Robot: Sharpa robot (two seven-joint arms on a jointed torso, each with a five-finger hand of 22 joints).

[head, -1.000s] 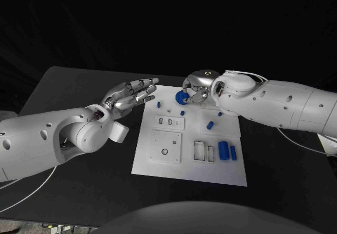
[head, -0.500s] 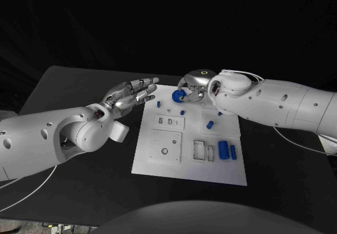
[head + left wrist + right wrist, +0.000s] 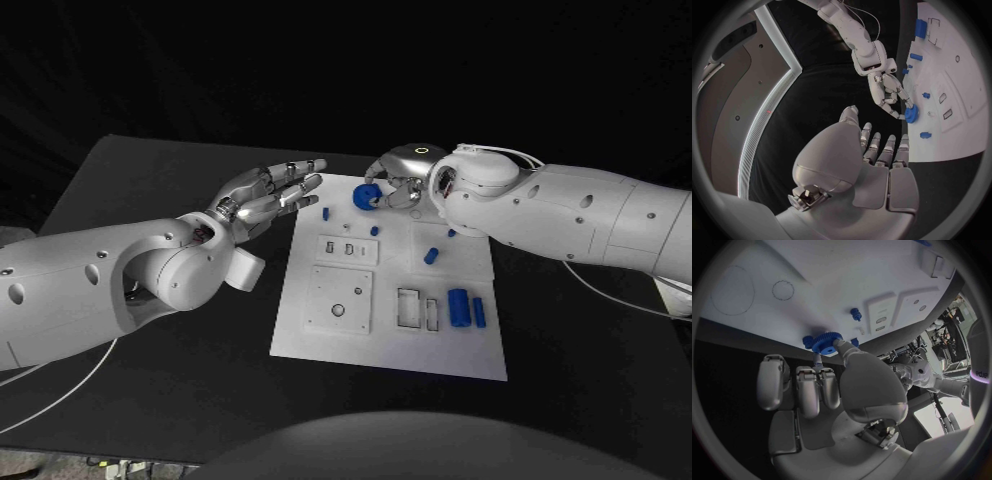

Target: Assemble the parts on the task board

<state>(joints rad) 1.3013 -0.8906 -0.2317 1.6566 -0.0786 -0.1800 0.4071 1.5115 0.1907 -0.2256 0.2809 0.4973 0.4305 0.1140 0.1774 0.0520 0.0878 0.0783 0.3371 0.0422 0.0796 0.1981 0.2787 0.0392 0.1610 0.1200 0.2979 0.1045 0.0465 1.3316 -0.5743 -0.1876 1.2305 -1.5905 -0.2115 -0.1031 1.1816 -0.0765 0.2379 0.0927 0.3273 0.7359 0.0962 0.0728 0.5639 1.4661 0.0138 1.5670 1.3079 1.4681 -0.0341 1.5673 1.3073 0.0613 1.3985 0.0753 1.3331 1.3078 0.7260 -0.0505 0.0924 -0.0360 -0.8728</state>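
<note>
Black tabletop [image 3: 173, 380] carries your white rectangular task board [image 3: 382, 350]. Your right robot hand [image 3: 408, 178] pinches a small blue toothed gear wheel [image 3: 369, 196] at the board's far edge, apparently so it can be lowered onto a seat there. Your left robot hand [image 3: 271, 198] hovers beside the board, fingers spread and holding nothing, likely kept clear of the work.
</note>
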